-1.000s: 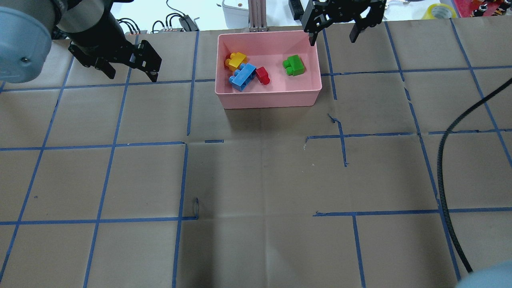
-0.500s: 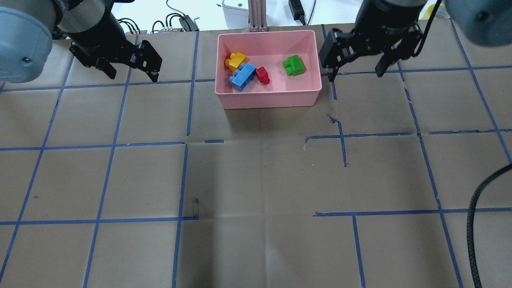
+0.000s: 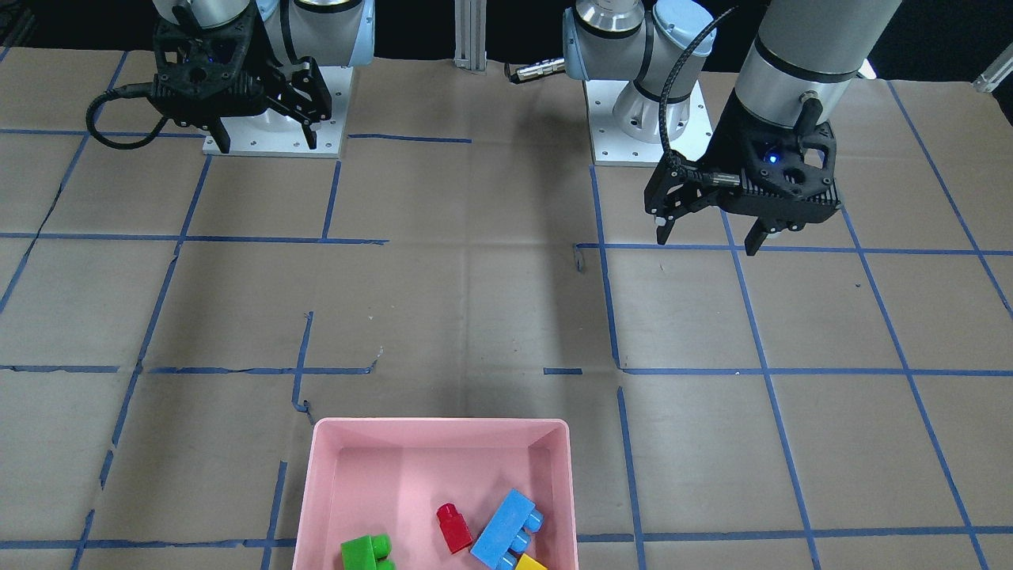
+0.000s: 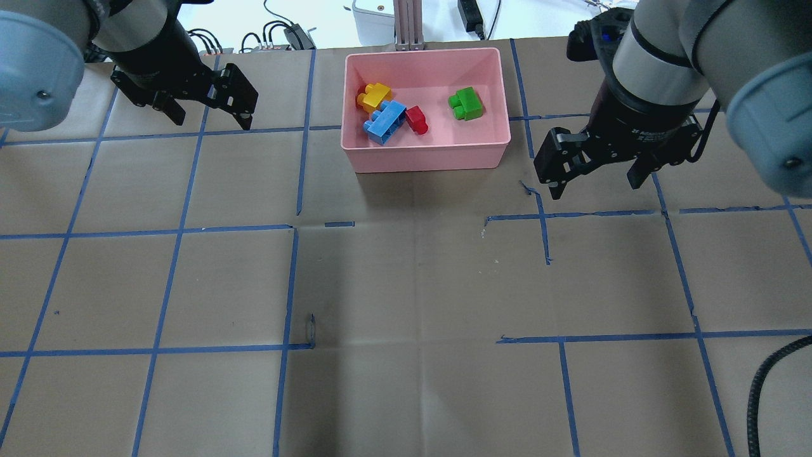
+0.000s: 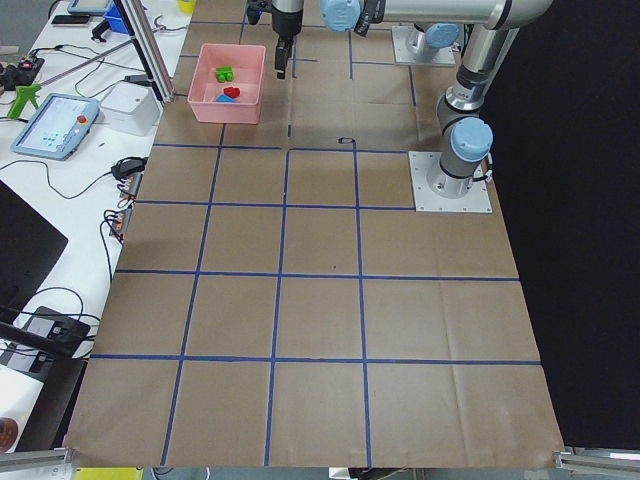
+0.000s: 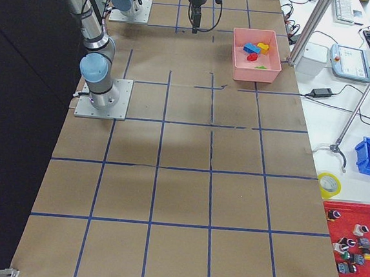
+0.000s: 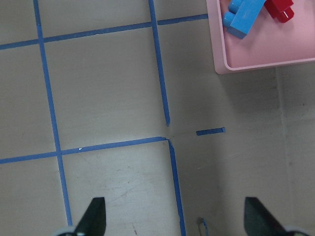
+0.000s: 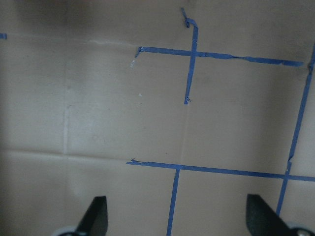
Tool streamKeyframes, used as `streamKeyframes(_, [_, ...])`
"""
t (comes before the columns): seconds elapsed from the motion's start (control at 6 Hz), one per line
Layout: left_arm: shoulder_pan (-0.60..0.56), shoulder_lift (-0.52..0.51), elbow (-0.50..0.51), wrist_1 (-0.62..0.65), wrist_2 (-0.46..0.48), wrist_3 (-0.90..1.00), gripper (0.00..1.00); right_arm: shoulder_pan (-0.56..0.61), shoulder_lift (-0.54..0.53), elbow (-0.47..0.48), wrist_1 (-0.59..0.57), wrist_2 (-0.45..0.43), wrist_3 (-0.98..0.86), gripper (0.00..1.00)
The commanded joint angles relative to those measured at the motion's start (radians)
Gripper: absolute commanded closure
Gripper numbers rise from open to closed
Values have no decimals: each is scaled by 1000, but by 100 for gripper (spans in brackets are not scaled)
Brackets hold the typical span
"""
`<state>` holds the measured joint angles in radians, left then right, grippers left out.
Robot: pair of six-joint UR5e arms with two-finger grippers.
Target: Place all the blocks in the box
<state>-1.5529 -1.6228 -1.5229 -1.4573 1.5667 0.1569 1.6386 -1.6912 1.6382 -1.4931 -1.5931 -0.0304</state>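
- Now, down the overhead frame with the right gripper (image 4: 596, 185): a second ago at the top edge, over the upper right corner of the box (image 4: 425, 155); half a second ago level with the box's right wall; at present to the right of and below its lower right corner.
- Hangs there over the brown-papered table (image 4: 406, 285), jaws spread wide, nothing between them.
- Shows in its own wrist view only paper and blue tape lines (image 8: 189, 54) above the two dark fingertips (image 8: 96, 216) at the bottom edge.
- No change at the left gripper (image 4: 210, 120): sits at the upper left of the overhead frame as before, jaws apart and empty, well to the left of the box.
- No change inside the box either, at top centre of the overhead frame.
- In its left half, a cluster of three: the yellow block (image 4: 374, 96) at upper left, the blue block (image 4: 384, 122) slanting just below and against it, the red block (image 4: 417, 119) just beside the blue one's right end.
- In its right half, alone and apart from the rest, the green block (image 4: 466, 103): nearest of the four to the right gripper, yet behind the box's right wall and higher in the frame.
- In the left wrist view, only the box's corner at upper right, with parts of the blue and red pieces, far from the finger ends at the bottom edge.
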Motion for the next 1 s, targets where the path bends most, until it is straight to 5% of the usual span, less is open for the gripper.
streamKeyframes(0.0, [-1, 0, 0, 0, 1, 0, 0, -5, -4, -1, 1, -18, 6, 0])
streamKeyframes(0.83, [-1, 0, 0, 2, 1, 0, 0, 4, -1, 0, -1, -2, 7, 0])
